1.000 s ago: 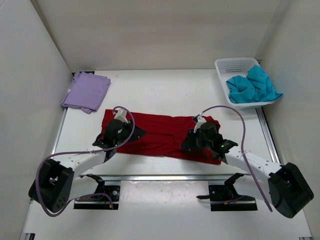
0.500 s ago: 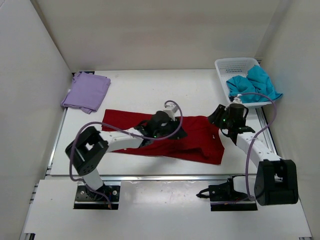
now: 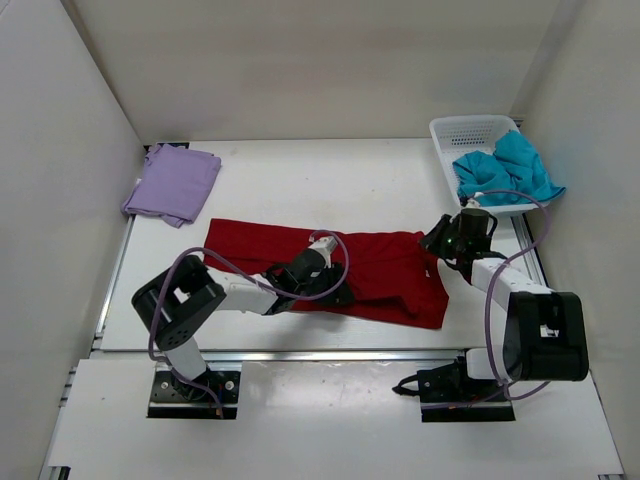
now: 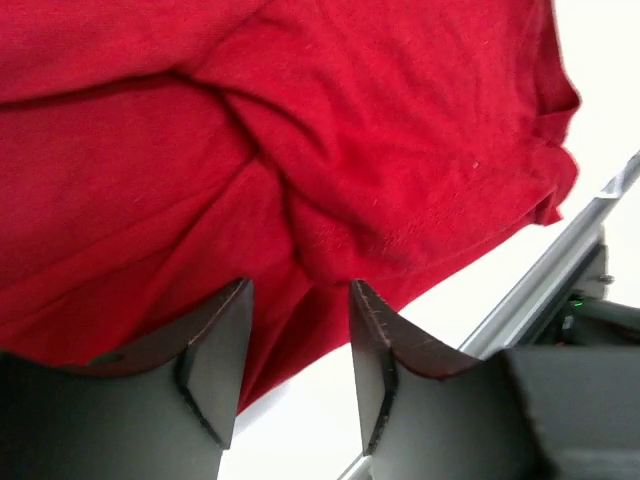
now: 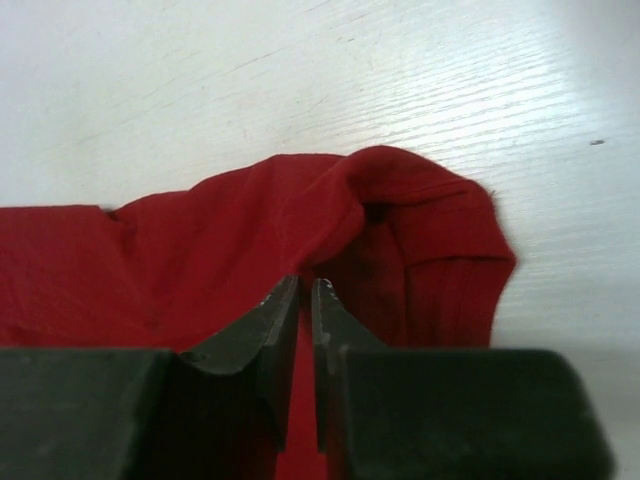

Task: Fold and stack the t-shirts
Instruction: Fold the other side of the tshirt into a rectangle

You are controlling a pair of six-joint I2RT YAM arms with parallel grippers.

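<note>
Your L tool [image 4: 295,370] has its dark fingers [image 4: 215,350] moderately apart, holding nothing, over the near hem of the red shirt [image 3: 385,262]. Vs half a sec ago it has pulled back toward you, from the shirt's middle to its near edge, and a bit further left. Your R tool [image 5: 305,300] is nearly closed, w/ only a thin slit btwn the jaws. Its tips sit right at a raised fold at the shirt's far-right corner, and you can't tell if any cloth is pinched. It has barely shifted since then, though its arm is folded lower.

The red shirt lies spread left-to-right across the middle of the white surface [image 3: 320,180], approx the same outline as before. It's soft knit, creased, w/ a ridge of wrinkles by the L tool and a rolled sleeve at right. The lavender shirt [image 3: 175,183] lies folded flat at far left. The teal shirt [image 3: 505,175] is crumpled in the white lattice basket [image 3: 465,128] at far right, spilling over its rim.
</note>
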